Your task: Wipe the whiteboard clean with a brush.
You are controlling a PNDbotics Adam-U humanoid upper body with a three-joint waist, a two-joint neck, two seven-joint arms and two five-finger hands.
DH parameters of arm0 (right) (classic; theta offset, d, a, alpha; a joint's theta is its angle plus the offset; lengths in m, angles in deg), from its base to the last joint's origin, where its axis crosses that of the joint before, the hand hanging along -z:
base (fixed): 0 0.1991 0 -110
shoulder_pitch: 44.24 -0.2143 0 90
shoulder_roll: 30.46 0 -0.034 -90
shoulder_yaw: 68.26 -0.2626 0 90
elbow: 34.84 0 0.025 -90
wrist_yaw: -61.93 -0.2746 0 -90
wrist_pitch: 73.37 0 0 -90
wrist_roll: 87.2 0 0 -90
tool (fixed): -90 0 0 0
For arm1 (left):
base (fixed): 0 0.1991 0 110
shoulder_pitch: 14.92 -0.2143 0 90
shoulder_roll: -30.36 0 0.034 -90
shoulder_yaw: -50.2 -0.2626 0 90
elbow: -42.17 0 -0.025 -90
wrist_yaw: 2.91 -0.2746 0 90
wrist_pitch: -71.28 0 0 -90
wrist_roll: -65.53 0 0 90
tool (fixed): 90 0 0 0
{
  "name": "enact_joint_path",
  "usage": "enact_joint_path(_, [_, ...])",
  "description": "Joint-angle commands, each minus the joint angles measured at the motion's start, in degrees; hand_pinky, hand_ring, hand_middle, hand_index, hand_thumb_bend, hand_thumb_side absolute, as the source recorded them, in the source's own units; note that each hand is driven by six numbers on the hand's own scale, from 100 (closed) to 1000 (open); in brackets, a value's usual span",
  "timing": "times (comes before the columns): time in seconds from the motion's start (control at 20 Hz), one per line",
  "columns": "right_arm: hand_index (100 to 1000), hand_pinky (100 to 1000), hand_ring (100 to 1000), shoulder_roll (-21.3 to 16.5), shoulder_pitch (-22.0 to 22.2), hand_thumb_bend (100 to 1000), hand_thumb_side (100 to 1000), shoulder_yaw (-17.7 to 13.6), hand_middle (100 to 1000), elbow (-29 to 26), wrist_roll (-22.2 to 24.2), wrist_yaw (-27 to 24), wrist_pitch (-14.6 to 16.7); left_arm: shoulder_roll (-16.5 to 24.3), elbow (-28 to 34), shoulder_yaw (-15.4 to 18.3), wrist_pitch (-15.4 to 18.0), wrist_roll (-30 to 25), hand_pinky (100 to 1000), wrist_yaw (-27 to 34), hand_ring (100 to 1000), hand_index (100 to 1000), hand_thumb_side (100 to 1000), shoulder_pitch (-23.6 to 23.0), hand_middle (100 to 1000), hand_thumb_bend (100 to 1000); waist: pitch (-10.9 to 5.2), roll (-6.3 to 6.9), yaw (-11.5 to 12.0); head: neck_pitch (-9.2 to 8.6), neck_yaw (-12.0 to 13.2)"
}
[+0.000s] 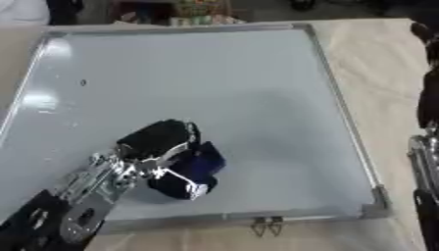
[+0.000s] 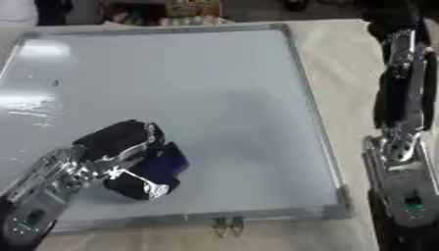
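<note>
A whiteboard point(image 1: 197, 83) with a silver frame lies flat on the table and fills most of both views. My left hand point(image 1: 158, 139) reaches in from the lower left and is curled round a dark blue brush point(image 1: 202, 162), which is pressed onto the board's lower middle part. A small dark mark point(image 1: 83, 82) shows on the board's upper left. My right arm point(image 2: 403, 147) runs along the right edge, off the board; its hand point(image 2: 384, 17) sits dark near the top right corner, too unclear to read.
Bare beige table point(image 1: 386, 63) lies to the right of the board. Two metal clips point(image 1: 267, 225) hang from the board's near frame. Coloured objects point(image 1: 202, 12) stand beyond the far edge.
</note>
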Motion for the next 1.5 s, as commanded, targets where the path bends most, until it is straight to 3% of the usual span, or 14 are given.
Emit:
enact_joint_path(0.05, [880, 861, 830, -0.9, -0.2, 100, 1000, -0.3, 661, -0.6, 0.2, -0.2, 0.1, 2.2, 0.9, 1.0, -0.1, -0.3, 529, -0.3, 502, 148, 340, 0.5, 291, 268, -1.34, -0.02, 0.1, -0.38, 0.1])
enact_joint_path(0.75, [881, 862, 831, -1.0, -0.1, 100, 1000, -0.4, 660, -0.6, 0.3, -0.2, 0.1, 5.2, 2.0, 2.6, -0.6, 0.2, 504, 0.0, 484, 148, 305, 0.0, 281, 233, -1.26, -0.02, 0.1, -0.53, 0.0])
enact_joint_path(1.0, [881, 863, 831, -1.1, -0.1, 100, 1000, -0.4, 660, -0.6, 0.2, -0.2, 0.1, 8.2, 4.5, 4.7, -1.6, 0.9, 500, 1.2, 480, 150, 298, 0.2, 274, 223, -1.23, 0.10, 0.1, -0.75, 0.2])
enact_joint_path(1.05, [881, 863, 831, -1.2, -0.1, 100, 1000, -0.4, 660, -0.6, 0.2, -0.2, 0.1, 9.0, 5.1, 5.1, -1.9, 1.1, 497, 1.4, 479, 151, 304, 0.4, 273, 172, -1.20, 0.11, 0.1, -0.80, 0.3])
enact_joint_path(1.1, [881, 863, 831, -1.2, -0.1, 100, 1000, -0.4, 660, -0.6, 0.2, -0.2, 0.1, 9.7, 5.6, 5.5, -2.2, 1.1, 497, 1.7, 478, 151, 298, 0.5, 272, 221, -1.18, 0.13, 0.1, -0.84, 0.4])
enact_joint_path(1.5, [880, 863, 831, -1.4, -0.4, 100, 1000, -0.4, 660, -0.6, 0.1, -0.2, 0.3, 15.3, 8.0, 9.5, -5.2, 1.8, 495, 5.3, 475, 154, 302, 1.2, 265, 208, -0.70, 0.01, -0.3, -1.37, 0.9])
